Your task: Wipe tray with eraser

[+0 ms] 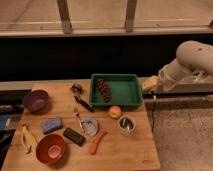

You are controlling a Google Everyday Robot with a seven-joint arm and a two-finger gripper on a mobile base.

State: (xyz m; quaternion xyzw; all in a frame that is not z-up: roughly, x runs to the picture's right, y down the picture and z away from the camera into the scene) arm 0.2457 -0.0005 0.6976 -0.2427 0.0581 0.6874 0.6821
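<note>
On table [125, 150], eraser [74, 136] front-left of tray [125, 93]; tool [149, 85] just left of tray.

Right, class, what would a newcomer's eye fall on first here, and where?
The bright green tray at the back right of the wooden table stands out first, with a dark reddish bunch lying in it. Next comes the big white arm on the right, its hand by the tray's right edge. The black eraser lies near the front, beside the red bowl.
</note>
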